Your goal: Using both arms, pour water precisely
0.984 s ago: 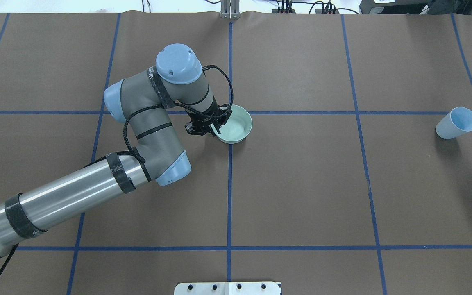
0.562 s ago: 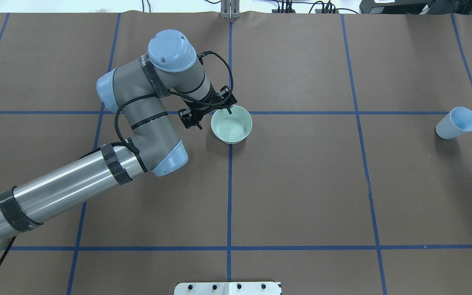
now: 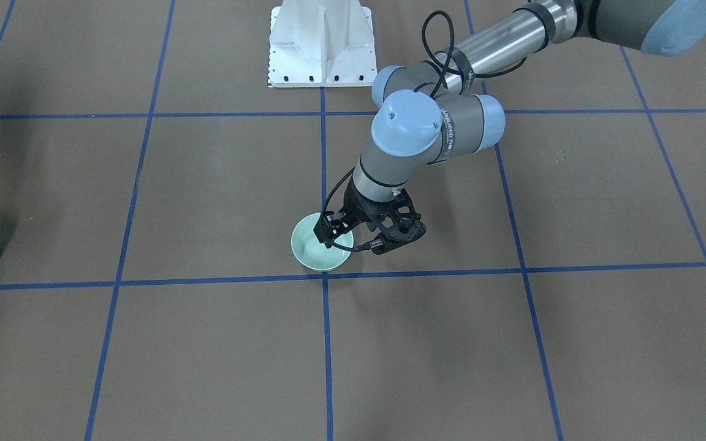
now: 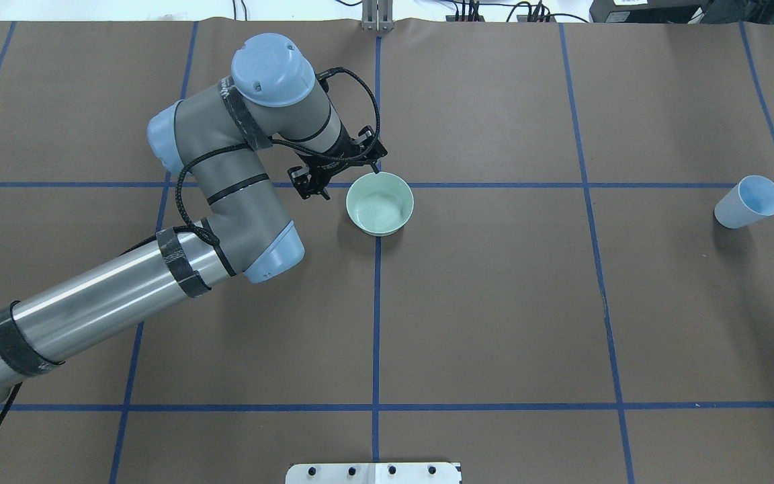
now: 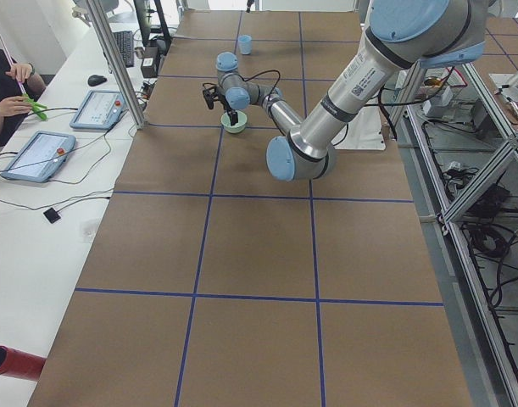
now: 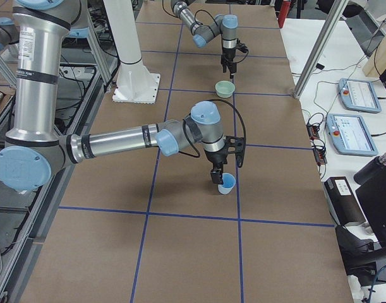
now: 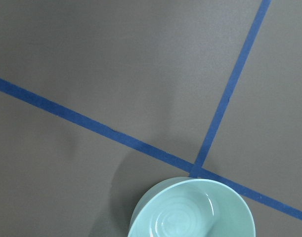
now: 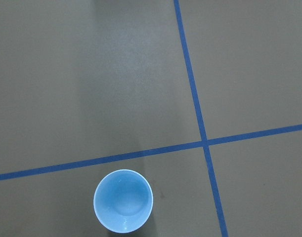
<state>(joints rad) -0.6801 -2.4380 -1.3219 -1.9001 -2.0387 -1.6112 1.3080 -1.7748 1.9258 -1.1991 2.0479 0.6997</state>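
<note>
Bowl (image 4: pixel 379 203) stands upright near spread jaws of left arm (image 4: pixel 239 195).

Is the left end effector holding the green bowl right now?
No; in the overhead view the left end effector is open with its fingers spread, and the bowl sits free beside it.

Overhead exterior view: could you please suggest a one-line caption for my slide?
Left gripper open at the pale green bowl's rim; blue cup far to the right.
</note>
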